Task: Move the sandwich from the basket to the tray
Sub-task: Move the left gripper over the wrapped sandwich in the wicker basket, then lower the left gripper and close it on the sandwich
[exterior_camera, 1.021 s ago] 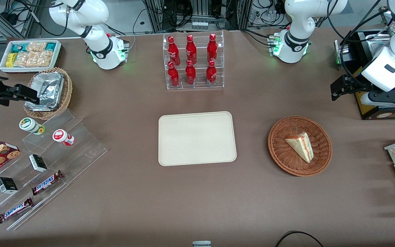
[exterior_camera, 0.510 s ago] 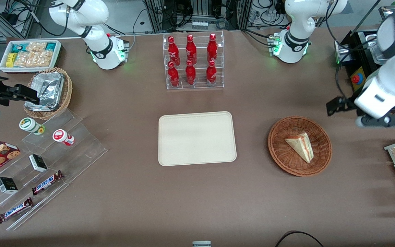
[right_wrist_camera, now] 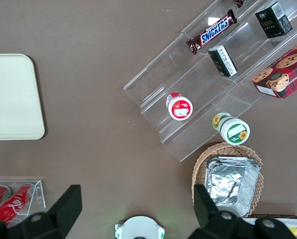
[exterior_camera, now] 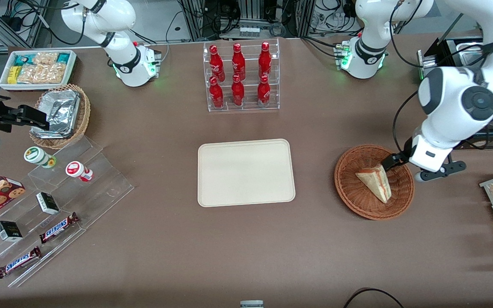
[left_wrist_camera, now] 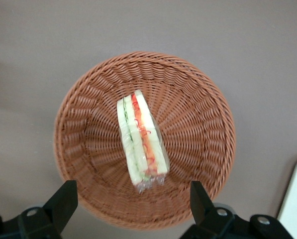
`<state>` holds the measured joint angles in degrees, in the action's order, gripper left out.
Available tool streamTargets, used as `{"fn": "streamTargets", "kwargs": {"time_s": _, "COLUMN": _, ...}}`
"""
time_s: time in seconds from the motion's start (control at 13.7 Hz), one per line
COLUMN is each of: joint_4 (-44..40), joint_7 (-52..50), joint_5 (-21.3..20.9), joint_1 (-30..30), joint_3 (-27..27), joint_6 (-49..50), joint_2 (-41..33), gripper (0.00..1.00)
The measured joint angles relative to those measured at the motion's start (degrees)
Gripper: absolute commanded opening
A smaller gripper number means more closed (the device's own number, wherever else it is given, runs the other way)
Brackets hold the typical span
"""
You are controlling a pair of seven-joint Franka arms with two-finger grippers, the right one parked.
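One sandwich [left_wrist_camera: 141, 142] in one basket [left_wrist_camera: 88, 119], one bare tray [exterior_camera: 245, 172], one gripper [left_wrist_camera: 131, 201] above sandwich, fingers spread apart

Gripper [left_wrist_camera: 130, 199] bases cropped; tray [left_wrist_camera: 293, 201] seemingly mostly cut off.

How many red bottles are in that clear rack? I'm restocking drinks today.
6: red bottles in the clear rack, three on its upper step, three on the lower; none seem hidden. The gripper hangs open above the basket.

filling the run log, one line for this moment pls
phase: approach | gripper: open, above basket | sandwich: in basket, ungrasped | tray: bare
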<state>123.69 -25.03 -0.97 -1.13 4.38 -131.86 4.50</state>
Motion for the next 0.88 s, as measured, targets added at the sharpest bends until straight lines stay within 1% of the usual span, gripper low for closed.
{"fn": "streamTargets", "kwargs": {"time_s": 0.22, "joint_4": 6.7, "joint_7": -2.8, "joint_5": 0.0, "joint_1": 0.0, "joint_3": 0.0, "joint_6": -9.4, "joint_2": 0.8, "gripper": 1.00}}
{"fn": "streamTargets", "kwargs": {"time_s": 0.44, "joint_4": 9.5, "joint_7": -4.4, "joint_5": 0.0, "joint_1": 0.0, "joint_3": 0.0, "joint_6": -17.6, "joint_2": 4.3, "gripper": 1.00}}
{"fn": "streamTargets", "kwargs": {"time_s": 0.51, "joint_4": 10.4, "joint_7": -4.7, "joint_5": 0.0, "joint_1": 0.0, "joint_3": 0.0, "joint_6": -20.6, "joint_2": 5.9, "gripper": 0.93}}
{"fn": "streamTargets", "kwargs": {"time_s": 0.58, "joint_4": 11.0, "joint_7": -5.2, "joint_5": 0.0, "joint_1": 0.0, "joint_3": 0.0, "joint_6": -23.0, "joint_2": 7.6, "gripper": 0.71}}
{"fn": "streamTargets", "kwargs": {"time_s": 0.66, "joint_4": 11.2, "joint_7": -5.9, "joint_5": 0.0, "joint_1": 0.0, "joint_3": 0.0, "joint_6": -24.7, "joint_2": 9.2, "gripper": 0.31}}
{"fn": "streamTargets", "kwargs": {"time_s": 0.73, "joint_4": 11.2, "joint_7": -6.6, "joint_5": 0.0, "joint_1": 0.0, "joint_3": 0.0, "joint_6": -25.9, "joint_2": 10.4, "gripper": 0.00}}
{"fn": "streamTargets", "kwargs": {"time_s": 0.88, "joint_4": 10.9, "joint_7": -7.4, "joint_5": 0.0, "joint_1": 0.0, "joint_3": 0.0, "joint_6": -26.5, "joint_2": 11.2, "gripper": 0.00}}
